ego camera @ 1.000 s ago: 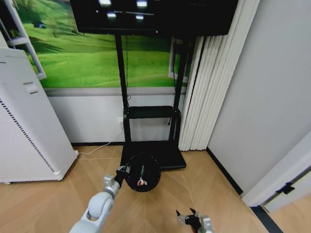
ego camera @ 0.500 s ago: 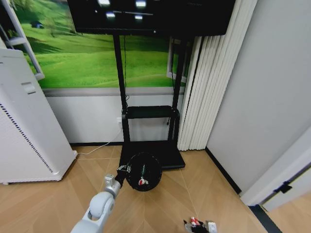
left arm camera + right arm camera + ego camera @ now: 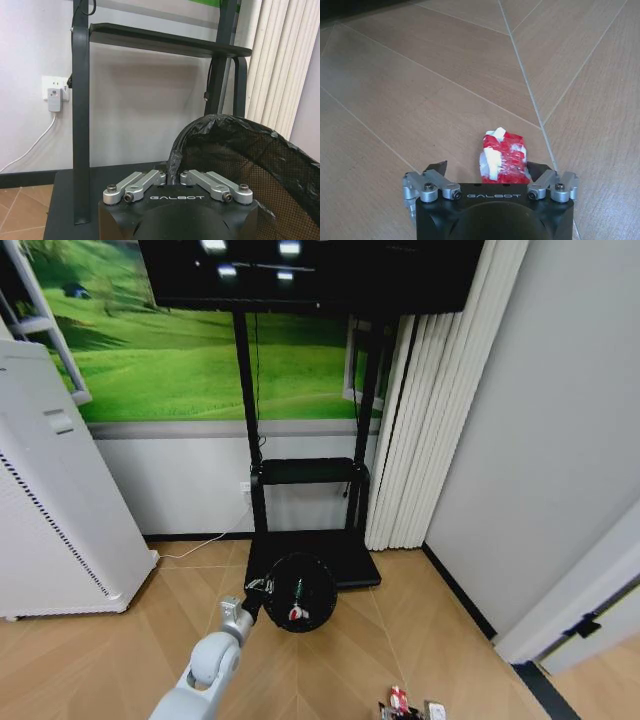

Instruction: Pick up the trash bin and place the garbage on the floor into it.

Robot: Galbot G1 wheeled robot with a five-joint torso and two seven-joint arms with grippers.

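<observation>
Trash bin (image 3: 298,592), black and liner-wrapped, hangs above the floor (image 3: 120,660) in front of the TV stand base (image 3: 345,560), with the left tool (image 3: 173,179) clamped together on its rim at the bin's 9 o'clock. Right tool (image 3: 485,172), low at 5 o'clock, has its fingers spread around 1 red-and-white wrapper (image 3: 502,157).

Wood-plank floor (image 3: 330,670), angled seams, light brown.

Standing on it: black TV stand base (image 3: 345,555) at the wall; tall white perforated appliance (image 3: 55,510) well to the left of that base; white pleated curtain (image 3: 420,440) reaching down just right of the base. Red-and-white wrapper (image 3: 502,157) lying on the planks well in front of the base, between the right gripper (image 3: 492,172) fingers, spread either side.
</observation>
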